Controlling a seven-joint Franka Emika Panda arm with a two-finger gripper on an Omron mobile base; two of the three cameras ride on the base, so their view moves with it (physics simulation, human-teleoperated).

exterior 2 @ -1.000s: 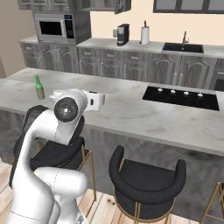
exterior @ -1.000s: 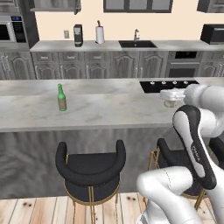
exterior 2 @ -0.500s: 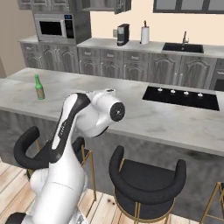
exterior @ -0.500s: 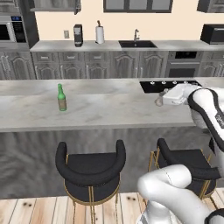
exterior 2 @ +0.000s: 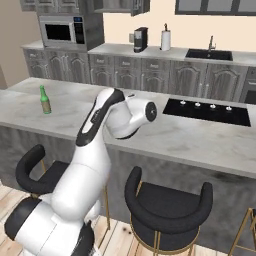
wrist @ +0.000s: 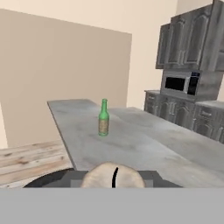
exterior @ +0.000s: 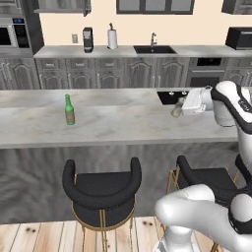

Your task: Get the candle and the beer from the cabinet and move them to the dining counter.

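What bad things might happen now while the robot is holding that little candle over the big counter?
1. The gripper is shut on the candle above the dining counter. Letting go from up there might make the short cylinder tip or roll.
2. The black cooktop lies close by, so the candle could end up on it instead of the marble.
3. The beer stands upright farther along; a wide swing that way might knock it over.

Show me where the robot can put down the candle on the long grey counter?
Bare marble on the dining counter runs between the beer and the black cooktop. The end effector holds the candle beside the cooktop, the tightest spot.
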